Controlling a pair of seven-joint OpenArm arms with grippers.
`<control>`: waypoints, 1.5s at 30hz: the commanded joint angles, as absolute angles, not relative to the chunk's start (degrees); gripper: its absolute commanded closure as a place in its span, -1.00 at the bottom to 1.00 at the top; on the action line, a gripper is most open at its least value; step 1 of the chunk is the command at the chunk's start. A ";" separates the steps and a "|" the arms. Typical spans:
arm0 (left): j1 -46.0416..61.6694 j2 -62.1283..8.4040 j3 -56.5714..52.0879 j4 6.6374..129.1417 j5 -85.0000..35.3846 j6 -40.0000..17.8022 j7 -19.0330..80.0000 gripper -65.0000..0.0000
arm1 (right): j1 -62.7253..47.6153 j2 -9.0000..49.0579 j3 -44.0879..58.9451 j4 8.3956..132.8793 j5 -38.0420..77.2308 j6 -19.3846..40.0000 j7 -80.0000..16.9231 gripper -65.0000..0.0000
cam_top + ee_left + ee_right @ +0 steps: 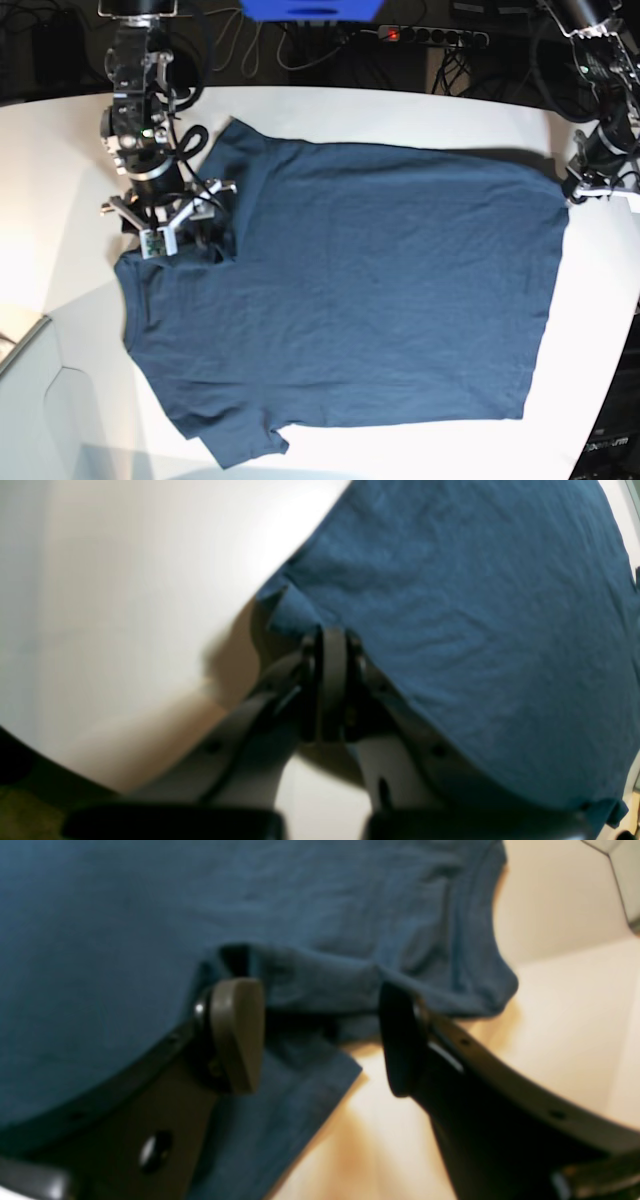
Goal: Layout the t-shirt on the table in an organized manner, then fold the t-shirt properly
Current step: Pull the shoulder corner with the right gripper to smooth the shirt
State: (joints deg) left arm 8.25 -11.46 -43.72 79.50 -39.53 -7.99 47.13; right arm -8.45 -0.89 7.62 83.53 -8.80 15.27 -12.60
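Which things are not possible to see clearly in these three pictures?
- Base view: the t-shirt collar is hidden by the right gripper above it.
- Base view: the left gripper is too small to show its jaws.
- Left wrist view: whether cloth is pinched is hidden where the shut left gripper meets the shirt's edge.
- Right wrist view: the open right gripper is blurred and its fingers cover the cloth behind.
- Table: its near edge is cut off.

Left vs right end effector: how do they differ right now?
The left end effector is shut, pinching the t-shirt at a hem corner; the right end effector stands open, its pads either side of a raised fold near the collar and not clamped on it.
In the base view the left one is at the shirt's right edge, the right one at its left, collar end.
Shared: both are held raised at the shirt's edge over the table.
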 commanded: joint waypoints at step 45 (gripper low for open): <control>7.60 -11.91 -44.00 80.66 -40.40 -8.48 46.20 1.00 | -20.35 2.86 8.31 88.84 -8.66 18.07 -11.82 1.00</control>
State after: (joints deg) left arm 7.81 -11.07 -43.77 79.55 -39.55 -7.99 46.92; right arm -20.47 2.52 8.01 87.68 -8.80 17.19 -13.10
